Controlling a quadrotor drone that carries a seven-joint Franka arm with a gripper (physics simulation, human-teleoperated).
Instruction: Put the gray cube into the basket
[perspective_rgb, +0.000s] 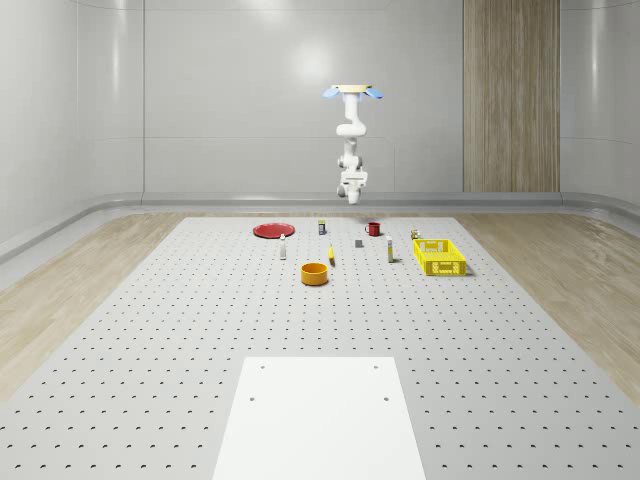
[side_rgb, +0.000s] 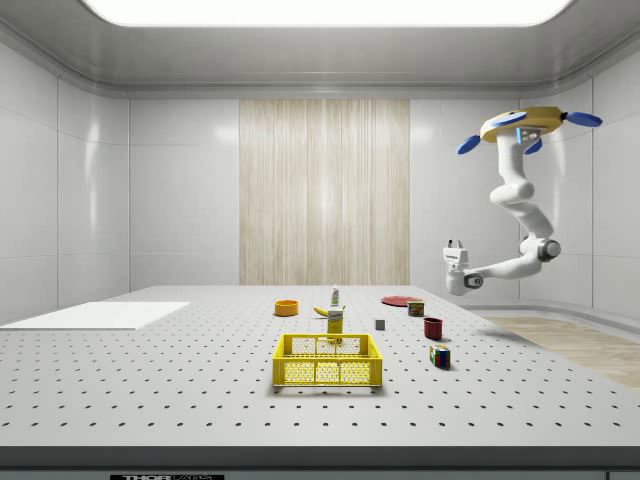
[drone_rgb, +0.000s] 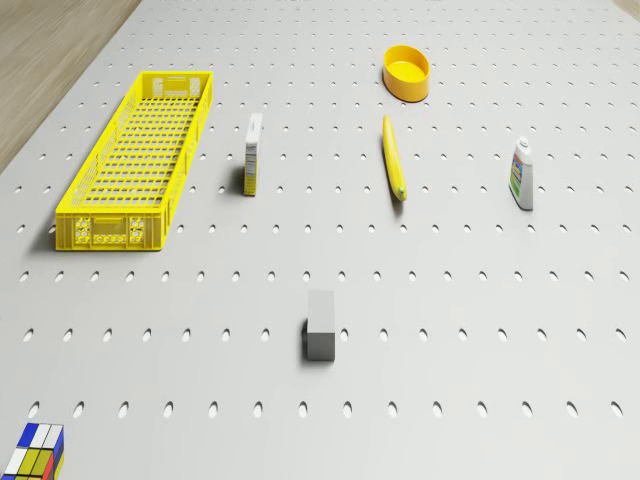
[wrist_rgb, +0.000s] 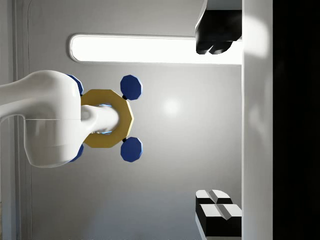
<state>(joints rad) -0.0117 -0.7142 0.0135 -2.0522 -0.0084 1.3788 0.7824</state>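
The pincer (side_rgb: 454, 244) is standing wide: in the wrist view (wrist_rgb: 216, 120) its two dark fingers (wrist_rgb: 215, 37) are sitting far apart with nothing between them. In the side view it is pointing upward at the end of the bent white arm (side_rgb: 520, 205), well off to the side view's right of the yellow basket (side_rgb: 328, 372) and higher than it. The drone (side_rgb: 520, 128) is hovering higher still, close under the ceiling, also far to the side view's right of the basket; the wrist view is looking up at its yellow body (wrist_rgb: 107, 119) and blue rotors.

The gray cube (drone_rgb: 320, 325) is resting upright on the perforated table (drone_rgb: 480, 300), outside the basket (drone_rgb: 95, 228) and well apart from it. In the whole-scene view the cube (perspective_rgb: 359, 242) is lying to the left of the basket (perspective_rgb: 440, 267) and a little farther back.

A small carton (drone_rgb: 254, 152) is standing just beside the basket's long wall. Beyond the carton, farther from the basket, a banana (drone_rgb: 394, 157) is lying flat, then an orange bowl (drone_rgb: 406, 72) and a white bottle (drone_rgb: 522, 175). A colourful puzzle cube (drone_rgb: 35, 450) is sitting apart from the basket's short end. A red mug (perspective_rgb: 373, 229) and a red plate (perspective_rgb: 272, 230) are sitting farther back than the basket, on the whole-scene view's left of it.
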